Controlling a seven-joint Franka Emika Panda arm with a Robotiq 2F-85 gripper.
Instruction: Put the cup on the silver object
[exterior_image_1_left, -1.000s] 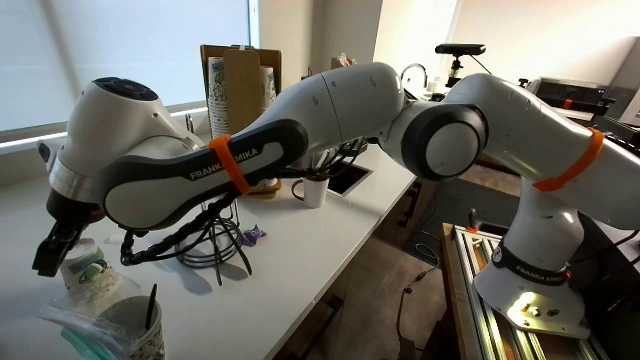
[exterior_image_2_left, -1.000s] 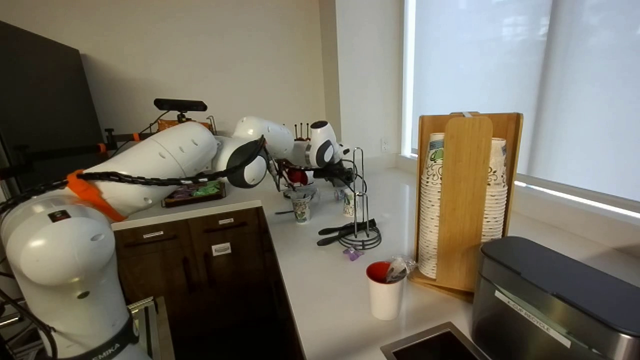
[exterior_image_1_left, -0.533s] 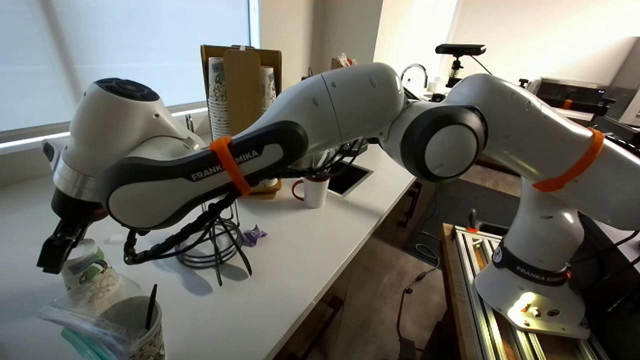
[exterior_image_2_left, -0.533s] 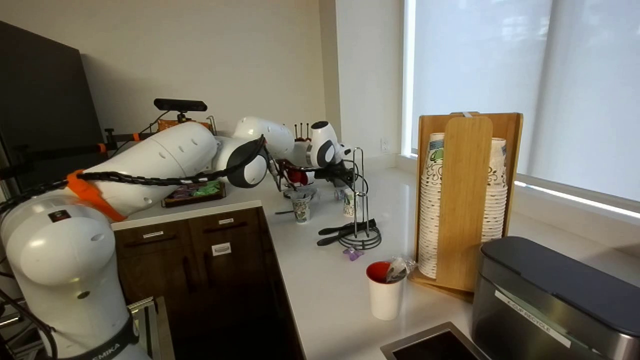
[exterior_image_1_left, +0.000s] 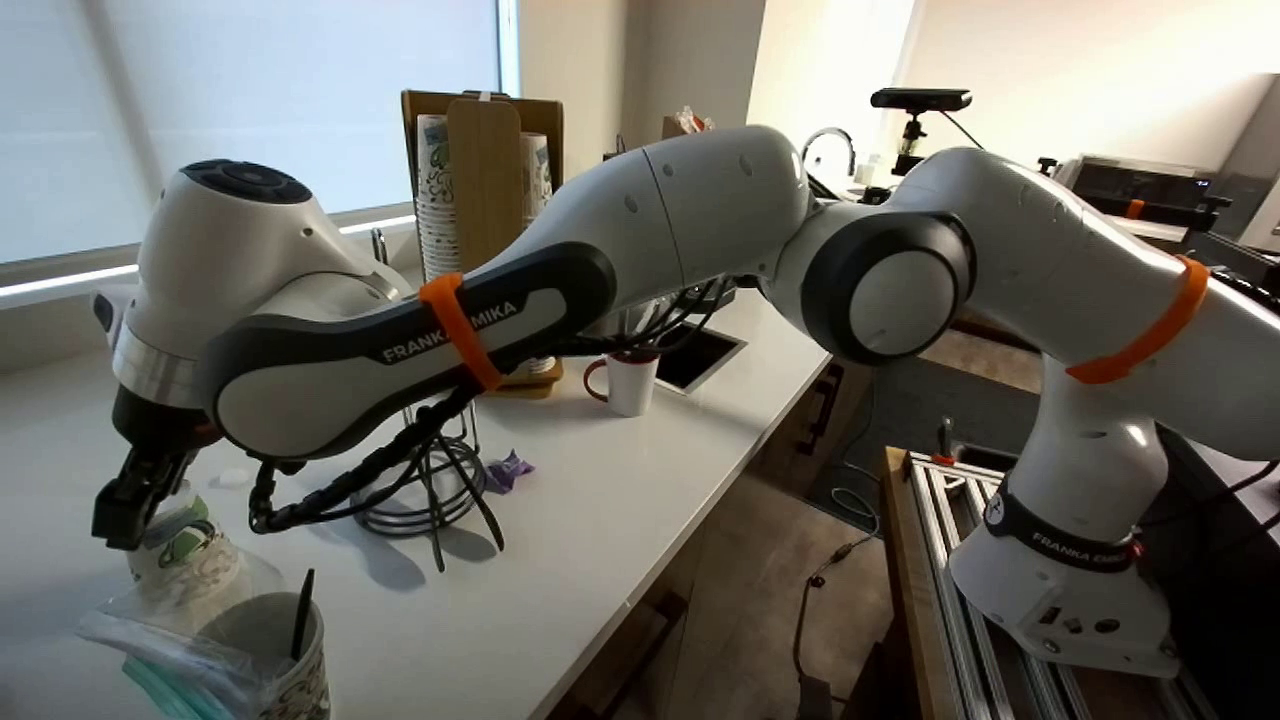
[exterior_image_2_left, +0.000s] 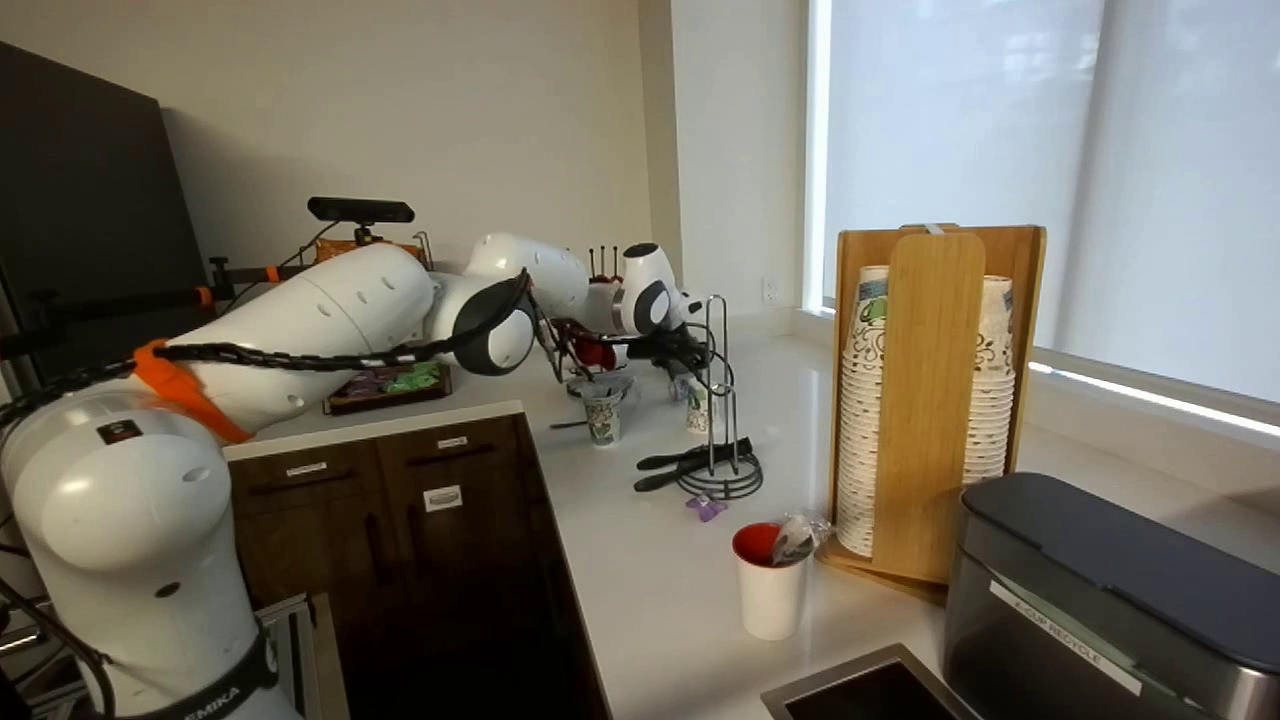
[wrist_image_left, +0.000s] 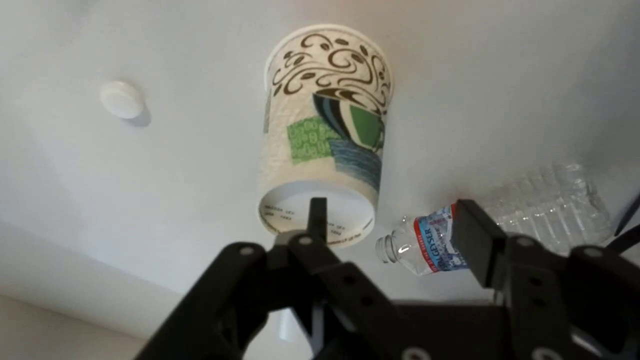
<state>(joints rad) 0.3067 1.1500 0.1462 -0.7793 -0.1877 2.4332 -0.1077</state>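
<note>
Wrist view brings the nearest lettering: a clear bottle (wrist_image_left: 550, 215) lies on its side with GEYSER plain on its red-and-blue label (wrist_image_left: 436, 240), while the fine print around the bottom of the paper cup (wrist_image_left: 325, 135) is too small for me to make out. Over on the robot arm (exterior_image_1_left: 720, 215), in an exterior view, FRANKA and MIKA sit either side of an orange band (exterior_image_1_left: 461, 330), and FRANKA comes again on the foot (exterior_image_1_left: 1075, 590). A metal bin (exterior_image_2_left: 1120, 620) carries a strip (exterior_image_2_left: 1065, 638) saying K-CUP RECYCLE in an exterior view. The cup stands upside down on the white counter (exterior_image_1_left: 620, 480), mouth to the surface and closed bottom up, so its long axis is upright; of its printing, the brown swirls run lowest, by the rim, with the green mug picture above them. It is apart from the silver stand (exterior_image_2_left: 711, 430), whose thin rod rises straight up from a round base of dark looped wire, and near a second cup (exterior_image_1_left: 308, 685) with a dark stick (exterior_image_1_left: 303, 615) in it. The gripper (wrist_image_left: 395, 225) hangs close by the cup's upturned bottom, its two fingers spread wide; one of them crosses the bottom in the wrist view, and I cannot tell whether it touches.
</note>
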